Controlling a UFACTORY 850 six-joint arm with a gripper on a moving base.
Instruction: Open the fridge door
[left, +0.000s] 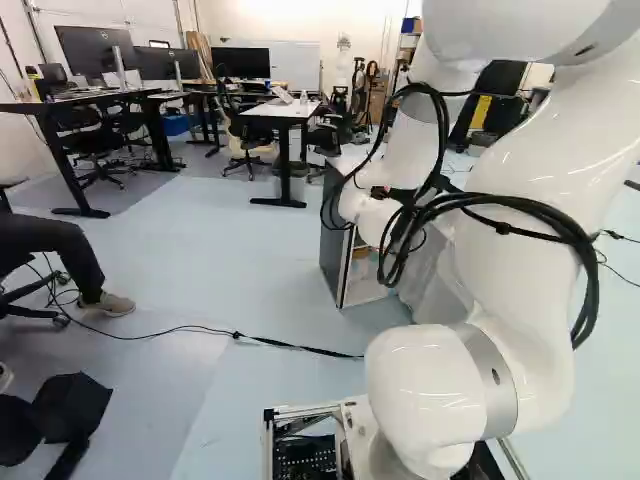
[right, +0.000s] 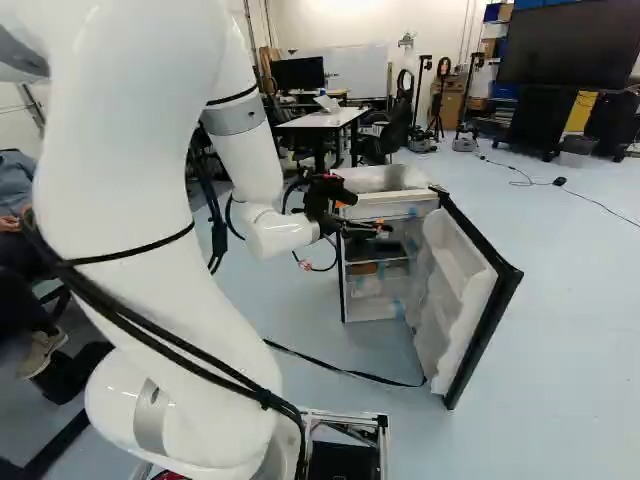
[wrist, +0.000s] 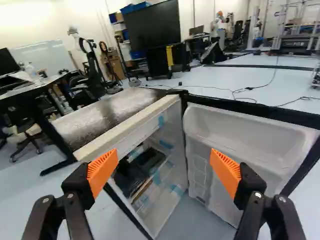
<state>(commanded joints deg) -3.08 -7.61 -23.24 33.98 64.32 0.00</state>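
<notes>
Mini fridge (right: 362, 212), right of middle in right base view | door (right: 462, 300) swung wide, moulded white bins on its inner face | inside: black item (wrist: 149, 163) on shelf, brown strip beneath, blue tape (wrist: 177, 190) on liner | gripper (right: 384, 229) at opening, fingers spread, gripping nothing

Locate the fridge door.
In the right base view, the door stands open just right of the fridge, ahead of the end effector.
</notes>
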